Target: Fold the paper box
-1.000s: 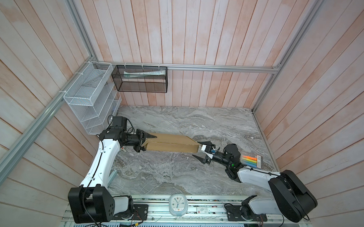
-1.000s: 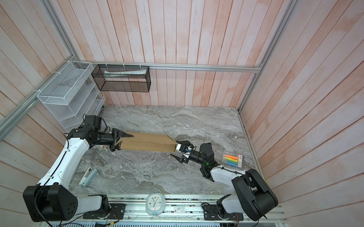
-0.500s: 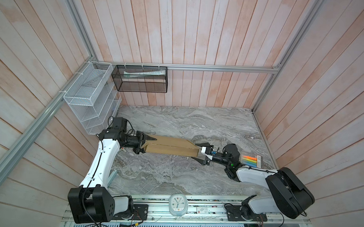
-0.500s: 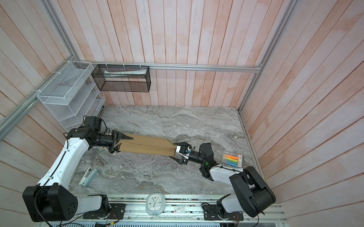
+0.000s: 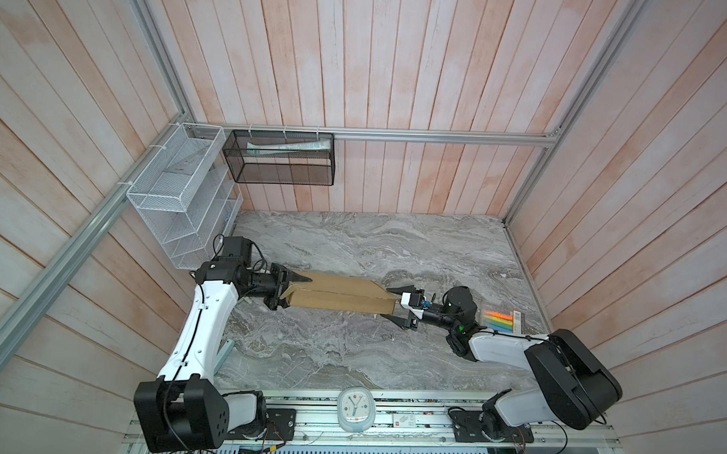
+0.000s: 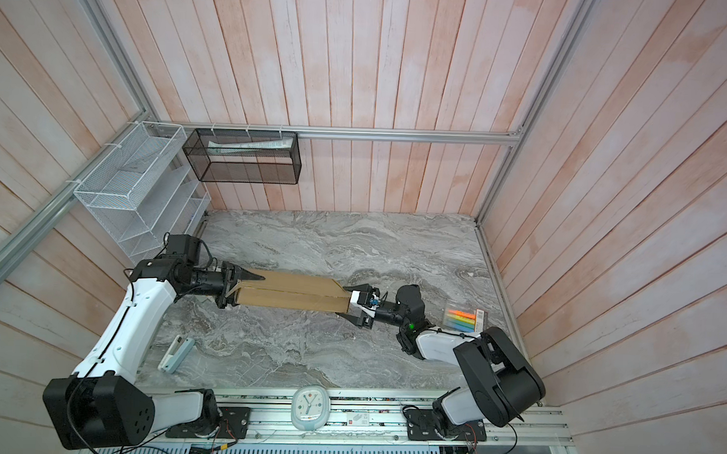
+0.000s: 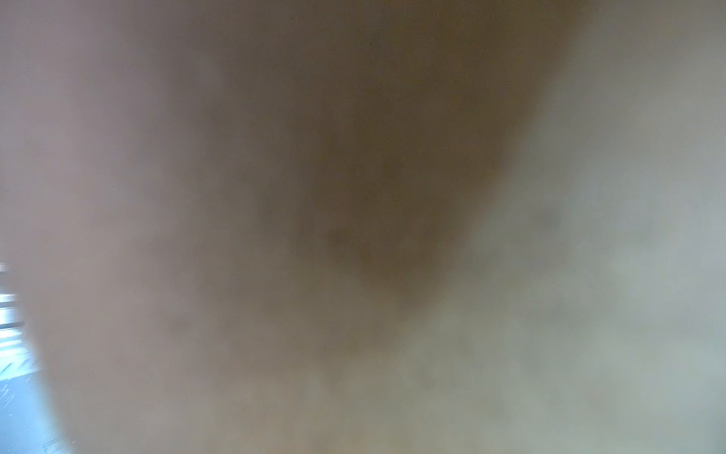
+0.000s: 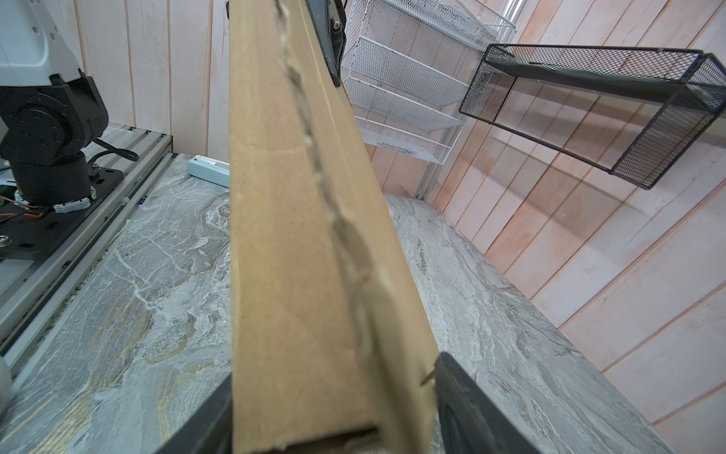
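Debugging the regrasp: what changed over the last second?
The right gripper moved in to straddle the right end of the paper box, jaws narrowing; a grip is not yet clear. That end shifted slightly nearward. The left gripper stays clamped on the left end.

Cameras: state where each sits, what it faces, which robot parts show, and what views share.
Both top views: high at the front, looking down on the marble table; both arms show, left gripper and right gripper flank the paper box.
Left wrist: brown blur only; no robot part shows.
Right wrist: looks along the paper box toward the left arm; its fingers straddle the near end.
Shared: paper box, black mesh basket.
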`<state>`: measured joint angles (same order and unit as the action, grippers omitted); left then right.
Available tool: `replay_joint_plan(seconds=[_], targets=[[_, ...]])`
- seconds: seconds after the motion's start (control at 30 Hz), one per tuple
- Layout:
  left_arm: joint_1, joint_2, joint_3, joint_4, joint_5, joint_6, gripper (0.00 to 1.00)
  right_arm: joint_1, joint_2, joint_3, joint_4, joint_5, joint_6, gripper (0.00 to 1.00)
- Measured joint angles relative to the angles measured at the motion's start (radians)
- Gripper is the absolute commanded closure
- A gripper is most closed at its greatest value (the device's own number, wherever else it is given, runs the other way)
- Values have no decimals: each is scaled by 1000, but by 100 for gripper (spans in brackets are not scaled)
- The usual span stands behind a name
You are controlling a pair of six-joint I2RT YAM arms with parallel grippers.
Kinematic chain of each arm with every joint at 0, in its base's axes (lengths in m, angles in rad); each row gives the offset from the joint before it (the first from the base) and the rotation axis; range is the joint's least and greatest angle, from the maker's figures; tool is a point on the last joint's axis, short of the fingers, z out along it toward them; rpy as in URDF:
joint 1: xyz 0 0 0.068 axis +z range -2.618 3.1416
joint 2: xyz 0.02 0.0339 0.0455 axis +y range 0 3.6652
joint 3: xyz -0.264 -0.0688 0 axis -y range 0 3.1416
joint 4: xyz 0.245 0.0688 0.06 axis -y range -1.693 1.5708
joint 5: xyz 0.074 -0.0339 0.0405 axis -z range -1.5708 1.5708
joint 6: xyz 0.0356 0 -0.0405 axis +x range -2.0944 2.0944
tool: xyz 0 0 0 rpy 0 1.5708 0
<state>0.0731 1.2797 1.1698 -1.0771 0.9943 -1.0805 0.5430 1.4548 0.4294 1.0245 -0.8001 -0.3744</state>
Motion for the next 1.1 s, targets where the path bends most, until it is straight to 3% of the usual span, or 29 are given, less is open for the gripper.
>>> replay_joint_plan(seconds=[0.57,1.1], targets=[[5,-6,-19,18,-3,0,66,60,6,13,0,119,-19,30],[11,-6,-24,23,-5,-4,67,77,18,21,0,150,-40,40]])
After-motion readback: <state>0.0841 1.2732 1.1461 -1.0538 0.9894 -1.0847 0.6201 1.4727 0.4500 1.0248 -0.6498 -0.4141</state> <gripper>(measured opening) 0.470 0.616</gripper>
